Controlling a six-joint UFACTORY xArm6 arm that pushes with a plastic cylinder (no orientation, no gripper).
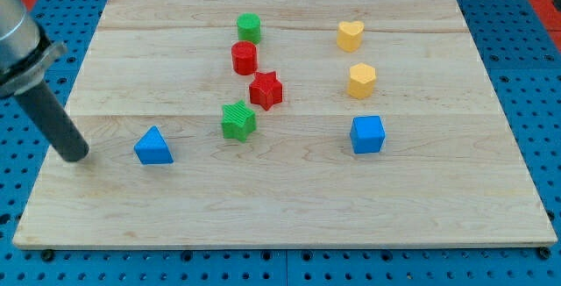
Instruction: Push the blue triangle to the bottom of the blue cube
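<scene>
Rod only, no hand, my tip [75,155] left of blue triangle [153,146], apart

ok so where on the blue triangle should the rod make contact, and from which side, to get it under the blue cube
Best bet: press on the blue triangle low on its face toward the view's left, coming from that side. My tip already sits just left of it, and the blue cube lies far to the view's right, so a rightward push aimed slightly toward the view's bottom should carry it below the cube.

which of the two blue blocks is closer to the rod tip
The blue triangle, just to the view's right of my tip. The blue cube sits far off toward the view's right.
</scene>
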